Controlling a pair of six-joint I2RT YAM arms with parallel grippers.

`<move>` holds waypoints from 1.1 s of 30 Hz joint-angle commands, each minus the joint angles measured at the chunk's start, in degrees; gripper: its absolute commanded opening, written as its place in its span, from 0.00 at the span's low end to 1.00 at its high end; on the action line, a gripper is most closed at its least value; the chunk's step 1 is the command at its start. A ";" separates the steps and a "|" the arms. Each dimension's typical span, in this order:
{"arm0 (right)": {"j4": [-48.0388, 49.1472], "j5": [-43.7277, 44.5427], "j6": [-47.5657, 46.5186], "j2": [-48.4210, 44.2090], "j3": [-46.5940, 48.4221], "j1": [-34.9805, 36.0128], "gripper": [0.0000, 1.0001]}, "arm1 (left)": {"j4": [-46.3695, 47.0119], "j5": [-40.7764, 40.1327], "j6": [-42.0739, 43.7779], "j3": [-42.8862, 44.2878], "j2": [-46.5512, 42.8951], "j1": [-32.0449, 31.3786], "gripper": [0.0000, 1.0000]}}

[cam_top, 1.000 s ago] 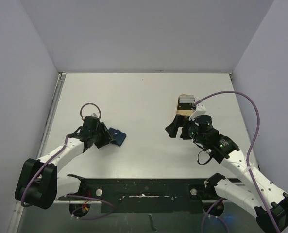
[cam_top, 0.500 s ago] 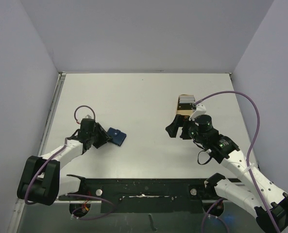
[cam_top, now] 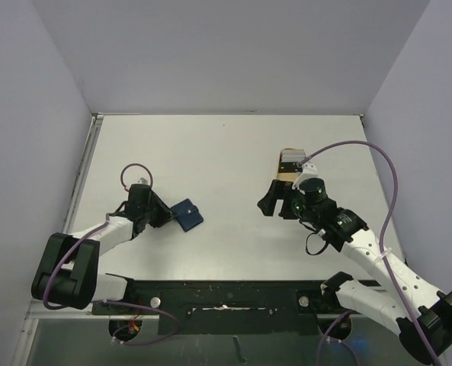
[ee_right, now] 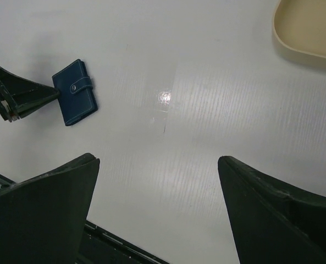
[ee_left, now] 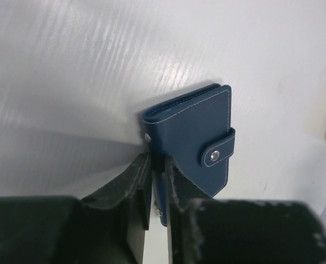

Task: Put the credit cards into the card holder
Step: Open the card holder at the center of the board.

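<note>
- L gripper [ee_left: 157, 165] is pinching narrow on the near edge of the blue wallet [ee_left: 193, 137]. It's sitting around 9 o'clock on the table [cam_top: 226, 152], w/ the wallet poking out toward 3 from the fingers.
- R gripper [ee_right: 158, 162] is hanging wide open, holding nothing, w/ the tan dish [cam_top: 288, 175] right at its 12.
- Risk imo: the strap's snapped shut, so nothing's going in til it's opened. Also the grip's only biting an edge, so the wallet could be pivoting or slipping out.
- Dish is holding pale cards [cam_top: 292, 158] at its far end. Can't tell what's inside the wallet.
</note>
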 commanded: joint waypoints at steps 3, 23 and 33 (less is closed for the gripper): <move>2.71 -1.97 2.47 2.90 -0.18 0.95 0.90 | 4.02 4.07 3.06 2.84 1.11 0.14 0.00; 11.71 0.38 9.81 24.46 7.47 14.76 0.42 | 13.31 15.34 -4.42 0.90 -0.38 -9.97 0.00; 14.16 -0.72 12.95 36.18 13.47 17.71 0.41 | 16.29 15.01 -6.82 -0.47 0.21 -13.11 0.00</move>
